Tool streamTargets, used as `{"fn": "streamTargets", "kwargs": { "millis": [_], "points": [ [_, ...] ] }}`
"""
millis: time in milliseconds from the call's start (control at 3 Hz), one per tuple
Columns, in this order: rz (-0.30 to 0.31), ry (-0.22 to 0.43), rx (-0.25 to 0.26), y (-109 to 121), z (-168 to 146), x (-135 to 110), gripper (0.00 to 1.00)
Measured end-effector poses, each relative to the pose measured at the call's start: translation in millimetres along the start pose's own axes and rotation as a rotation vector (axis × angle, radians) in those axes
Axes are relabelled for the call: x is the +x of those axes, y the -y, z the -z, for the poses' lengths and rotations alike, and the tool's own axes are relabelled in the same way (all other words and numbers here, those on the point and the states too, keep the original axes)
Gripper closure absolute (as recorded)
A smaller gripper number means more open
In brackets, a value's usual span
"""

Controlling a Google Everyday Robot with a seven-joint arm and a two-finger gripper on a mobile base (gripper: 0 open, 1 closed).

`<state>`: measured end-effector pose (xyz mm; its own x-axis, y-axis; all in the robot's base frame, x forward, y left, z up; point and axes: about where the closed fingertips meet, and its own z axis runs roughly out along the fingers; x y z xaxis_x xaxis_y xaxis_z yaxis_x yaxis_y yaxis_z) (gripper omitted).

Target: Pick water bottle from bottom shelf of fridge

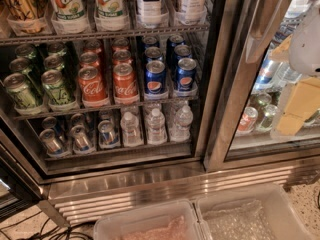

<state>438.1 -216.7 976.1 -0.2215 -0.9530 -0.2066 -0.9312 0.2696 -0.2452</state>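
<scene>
The gripper (296, 114) hangs at the right edge of the view, tan pads below a white arm housing (306, 39), in front of the closed glass door (260, 84) of the fridge (220, 74). Whether it is set wide or narrow I cannot tell; it holds nothing that I can see and touches none of the drinks

Well to the left of the gripper and slightly lower, in the open section, lies the bottom shelf (120, 151). The water bottle (183, 121) closest to the gripper stands upright at the right end of that shelf's front row, white cap up. Two more clear bottles (143, 127) stand just beside it, farther from the gripper. Beyond these, farther left again, silver-blue cans (80, 136) fill the rest of the row

One shelf up, left of the gripper and about level with it, stand blue cans (156, 76), then red cans (92, 84), then green cans (55, 86) farthest away. Above the gripper's height and to its left, tall labelled bottles (150, 1) line the top row

Below the gripper, on the floor before the fridge's steel base (150, 184), sit two clear plastic bins (250, 216), side by side
</scene>
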Motion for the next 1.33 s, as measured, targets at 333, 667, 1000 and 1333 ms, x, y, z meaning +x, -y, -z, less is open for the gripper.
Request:
{"fn": "streamTargets", "kwargs": {
  "millis": [333, 667, 1000, 1333],
  "points": [
    [-0.001, 0.005, 0.004, 1, -1, -1, 0.0],
    [-0.017, 0.026, -0.01, 4, -17, -4, 0.0],
    [-0.039, 0.056, -0.055, 6, -41, -7, 0.0],
    [-0.022, 0.092, -0.138, -1, -64, -20, 0.0]
  ]
}}
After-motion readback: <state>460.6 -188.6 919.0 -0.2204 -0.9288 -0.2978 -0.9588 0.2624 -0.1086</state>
